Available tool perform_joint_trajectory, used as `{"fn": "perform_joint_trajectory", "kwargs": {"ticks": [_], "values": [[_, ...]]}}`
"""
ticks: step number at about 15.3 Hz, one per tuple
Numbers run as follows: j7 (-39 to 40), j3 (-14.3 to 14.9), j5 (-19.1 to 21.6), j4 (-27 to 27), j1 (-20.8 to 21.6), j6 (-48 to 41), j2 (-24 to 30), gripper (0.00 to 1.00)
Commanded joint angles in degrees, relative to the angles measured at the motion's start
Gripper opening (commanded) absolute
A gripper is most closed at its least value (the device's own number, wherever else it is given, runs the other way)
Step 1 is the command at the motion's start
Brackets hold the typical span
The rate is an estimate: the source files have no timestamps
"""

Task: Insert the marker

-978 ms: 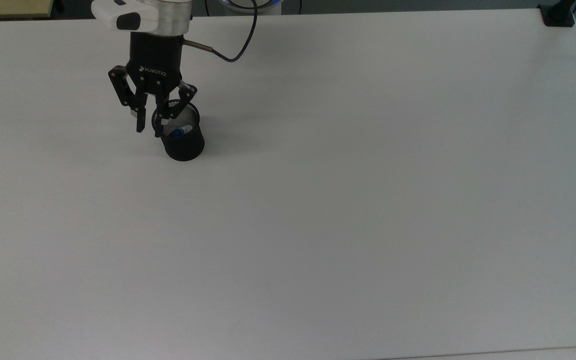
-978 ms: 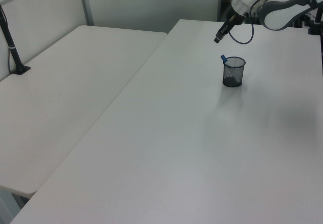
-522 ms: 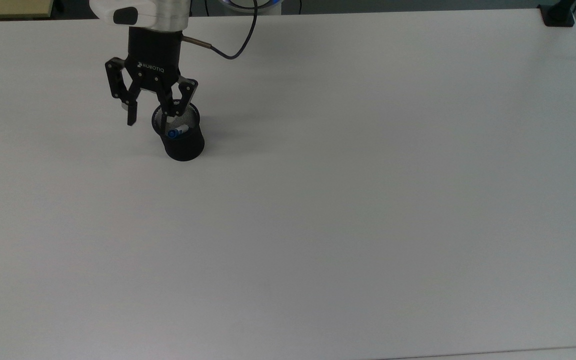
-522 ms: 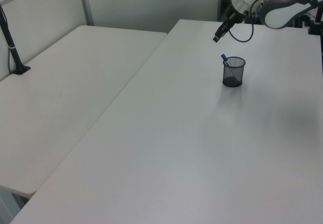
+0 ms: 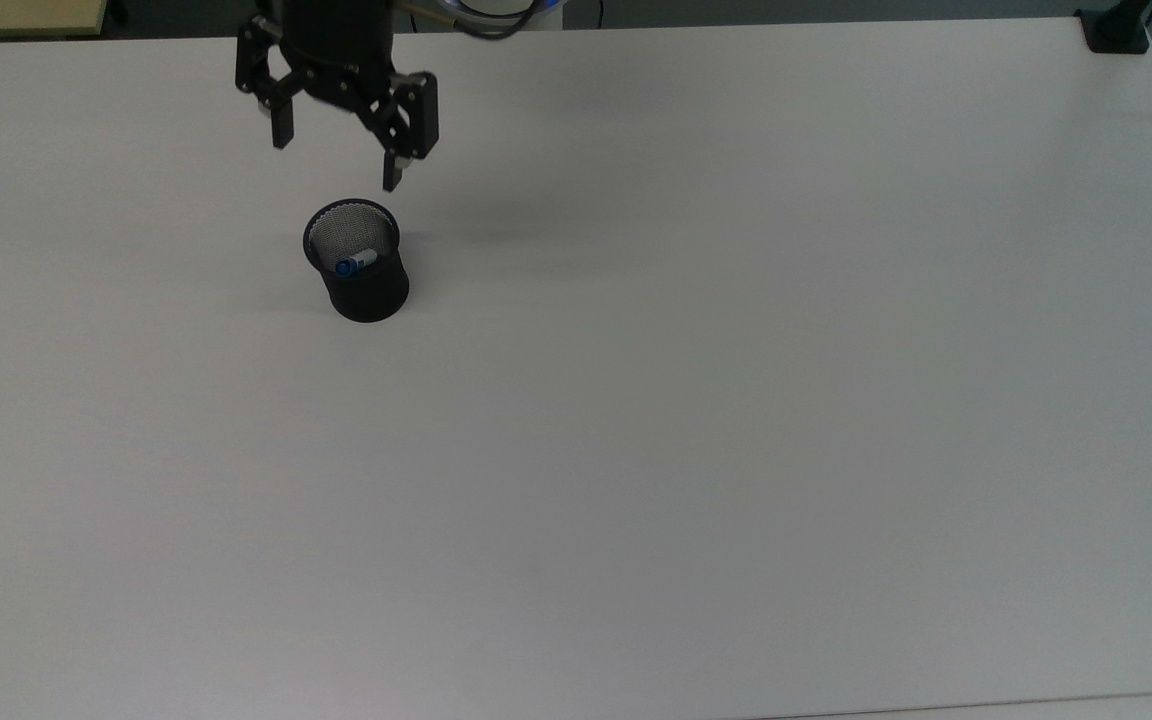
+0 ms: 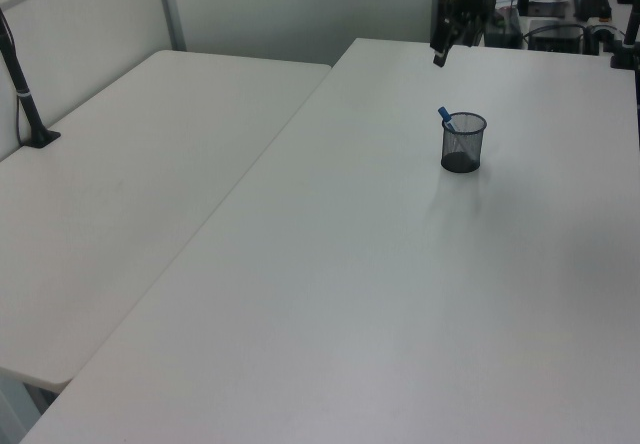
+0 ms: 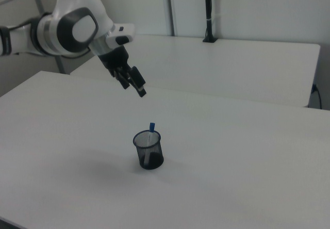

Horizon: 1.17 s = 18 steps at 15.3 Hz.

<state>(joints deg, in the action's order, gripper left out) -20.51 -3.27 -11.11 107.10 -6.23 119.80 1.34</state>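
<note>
Black two-finger gripper (image 5: 336, 160) hanging above the white table (image 5: 736, 400), jaws spread wide, holding nothing and touching nothing. Seen in the top view above the cup and slightly toward the top view's left; in the left view (image 6: 440, 52) up over the far end of the table; in the right view (image 7: 135, 86) up and toward the right view's left of the cup.

Slim white-barrelled marker with a blue cap (image 5: 351, 265) standing inside the black mesh cup (image 5: 368, 292), leaning against the rim. Blue end poking just above the rim in the left view (image 6: 444, 116) and in the right view (image 7: 152, 127). Cup upright on the table in both side views (image 6: 462, 144) (image 7: 149, 150).

Against half a second ago: gripper then low, one finger right at the mouth of the cup; now lifted clear and well apart from it, drawn toward the top view's upper edge, jaws spread much wider. Marker and cup in the same place as then.
</note>
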Motion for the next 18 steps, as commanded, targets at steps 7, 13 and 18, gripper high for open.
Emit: {"fn": "perform_joint_trajectory", "kwargs": {"ticks": [7,13,18], "values": [[10.0,0.2,10.4,-13.6,0.4,-27.6,1.2,1.0],[16.6,0.3,10.4,-13.7,0.7,-24.2,1.1,1.0],[16.6,0.2,10.4,-13.7,0.8,-23.6,1.2,1.0]]}}
